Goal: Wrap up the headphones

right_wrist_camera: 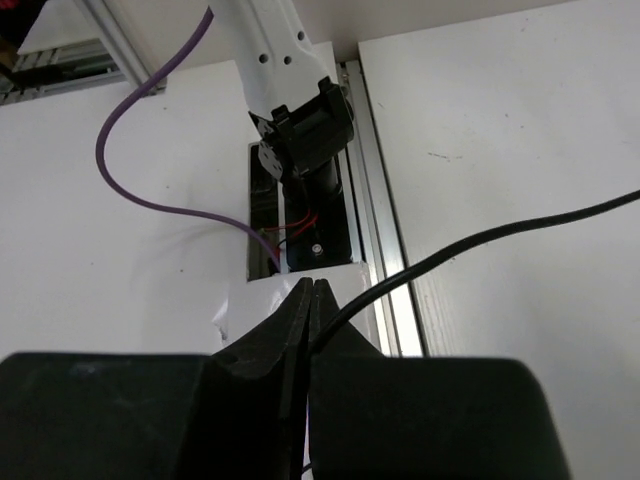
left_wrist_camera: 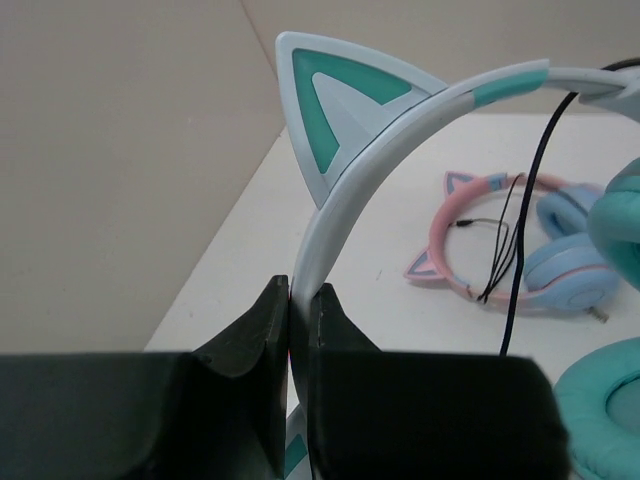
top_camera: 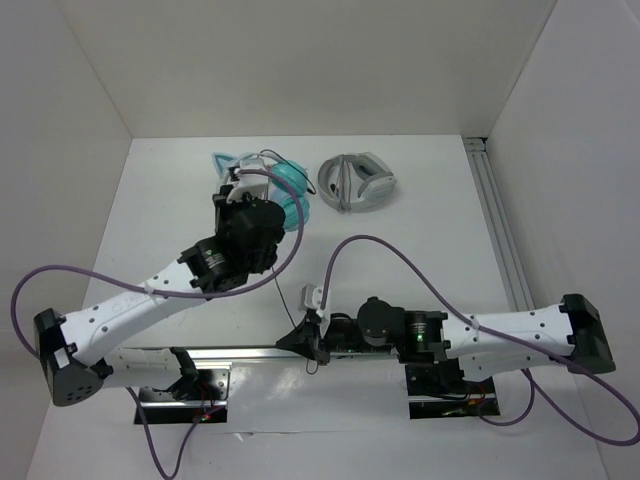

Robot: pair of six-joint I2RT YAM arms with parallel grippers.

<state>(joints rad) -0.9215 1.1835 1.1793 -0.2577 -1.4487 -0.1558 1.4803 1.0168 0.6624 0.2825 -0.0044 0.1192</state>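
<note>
Bare table (top_camera: 440, 215) lies open between the grey headphones (top_camera: 358, 183) and the side rail (top_camera: 497, 220), while on the left the teal headphones (top_camera: 290, 185), pink headphones (left_wrist_camera: 565, 275) near them and a black cable (right_wrist_camera: 480, 240) block passage.

headphones (top_camera: 292, 180) l of 2nd pair (top_camera: 380, 190)
</note>
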